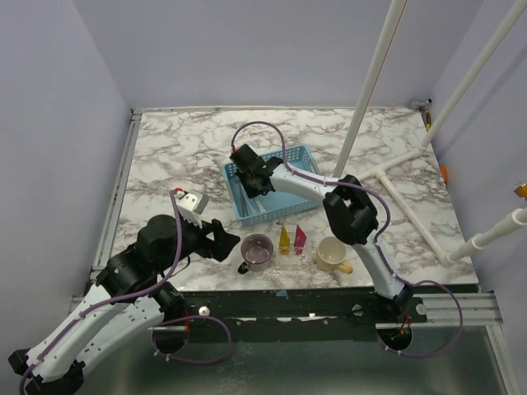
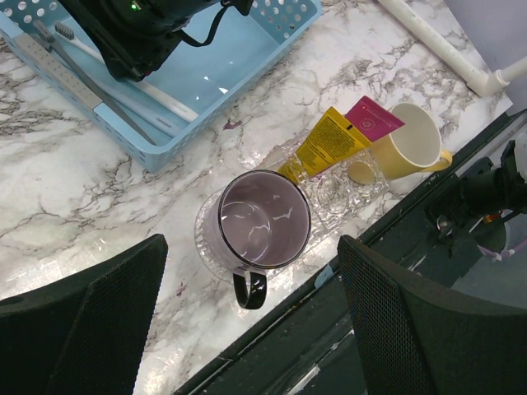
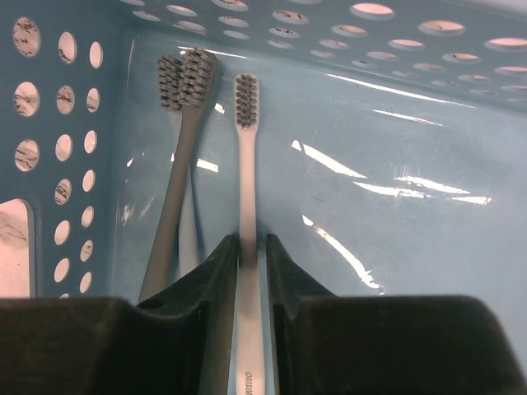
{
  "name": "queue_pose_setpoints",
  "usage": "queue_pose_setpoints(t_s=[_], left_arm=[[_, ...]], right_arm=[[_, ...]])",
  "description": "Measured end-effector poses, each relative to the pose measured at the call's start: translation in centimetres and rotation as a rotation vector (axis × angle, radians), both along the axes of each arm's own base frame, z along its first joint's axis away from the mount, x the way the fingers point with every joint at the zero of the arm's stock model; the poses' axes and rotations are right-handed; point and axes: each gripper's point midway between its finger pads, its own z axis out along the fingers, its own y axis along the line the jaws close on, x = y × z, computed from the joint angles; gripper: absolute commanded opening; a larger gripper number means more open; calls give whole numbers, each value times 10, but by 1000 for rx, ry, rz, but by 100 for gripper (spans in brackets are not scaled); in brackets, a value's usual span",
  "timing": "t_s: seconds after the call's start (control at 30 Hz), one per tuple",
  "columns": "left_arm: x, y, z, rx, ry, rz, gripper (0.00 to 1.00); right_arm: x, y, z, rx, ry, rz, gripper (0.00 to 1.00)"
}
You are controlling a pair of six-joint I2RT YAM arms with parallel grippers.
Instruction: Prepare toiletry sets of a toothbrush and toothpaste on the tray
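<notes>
The yellow tube (image 1: 284,239) and pink tube (image 1: 300,237) lean together on a clear glass tray (image 2: 333,197) near the table's front edge, between a purple mug (image 1: 257,251) and a cream mug (image 1: 332,253). My right gripper (image 1: 249,174) is down inside the blue basket (image 1: 288,160), its fingers closed tight around the handle of a white toothbrush (image 3: 247,164) that lies on the basket floor. A grey toothbrush (image 3: 183,156) lies beside it, over another pale one. My left gripper (image 1: 229,245) is open and empty, hovering just left of the purple mug (image 2: 263,218).
The purple mug stands on the clear tray's left part. The cream mug (image 2: 412,144) stands right of the tubes. White pipes (image 1: 412,160) cross the table's right side. The table's front edge (image 2: 329,284) runs just in front of the mugs.
</notes>
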Motion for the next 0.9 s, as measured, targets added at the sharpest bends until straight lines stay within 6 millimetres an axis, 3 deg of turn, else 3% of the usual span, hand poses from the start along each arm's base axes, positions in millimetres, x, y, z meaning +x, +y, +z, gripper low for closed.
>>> queue_pose_setpoints(t_s=[0.17, 0.7, 0.9], left_arm=[[-1, 1, 2, -7, -7, 0, 84], [-1, 1, 3, -11, -11, 0, 84], [-1, 1, 3, -11, -11, 0, 84]], right_arm=[[0, 0, 0, -3, -1, 4, 1], [2, -2, 4, -7, -16, -10, 0], [6, -5, 23, 1, -53, -22, 0]])
